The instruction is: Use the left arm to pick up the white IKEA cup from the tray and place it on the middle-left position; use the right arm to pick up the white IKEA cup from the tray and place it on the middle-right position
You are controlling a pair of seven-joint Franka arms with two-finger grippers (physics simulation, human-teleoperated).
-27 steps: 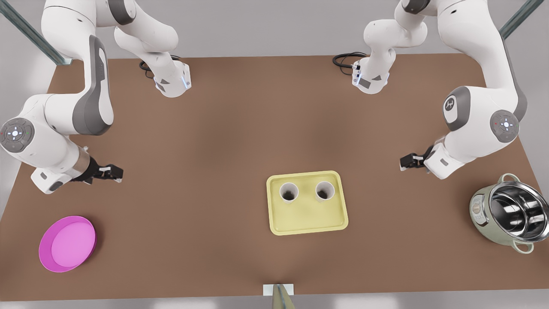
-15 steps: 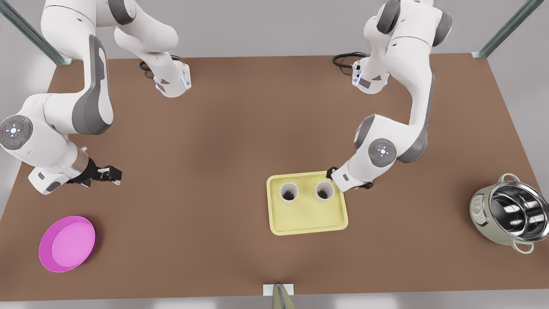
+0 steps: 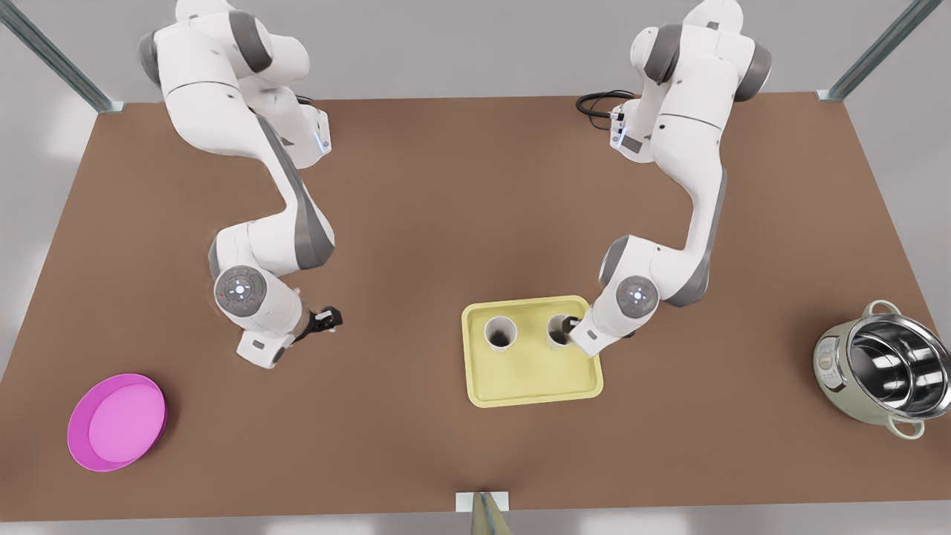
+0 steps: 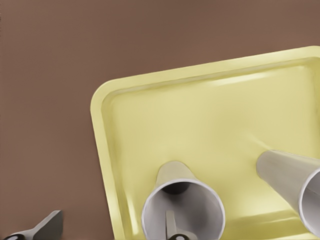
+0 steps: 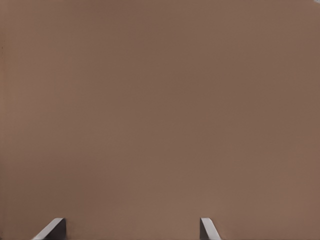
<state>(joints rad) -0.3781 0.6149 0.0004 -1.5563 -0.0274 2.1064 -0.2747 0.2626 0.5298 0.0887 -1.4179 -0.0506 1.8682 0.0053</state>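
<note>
My left gripper (image 3: 570, 325) sits at the tray (image 3: 531, 388), spread wide and holding nothing, one finger inside the cup (image 3: 557, 332) on the front view's right. This looks like the grasp step. Next I should close on its wall and lift. The second cup (image 3: 500, 332) stands beside it, making two cups on one tray. My right gripper (image 3: 327, 321) waits, spread and empty, over the table (image 3: 416, 223) on the front view's left.

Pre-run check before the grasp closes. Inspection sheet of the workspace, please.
Surface: brown table, bare in the middle.
Job's things: yellow tray holds two upright white cups, one free, the other at the left gripper.
Clutter: magenta bowl and steel pot at opposite near corners.
Grippers: left gripper open, one of its fingers inside the cup, the other outside its wall; right gripper open over bare table, away from the tray.
Cables: black cable by the left arm's base.
Surroundings: metal frame posts at the far corners, grey wall.
</note>
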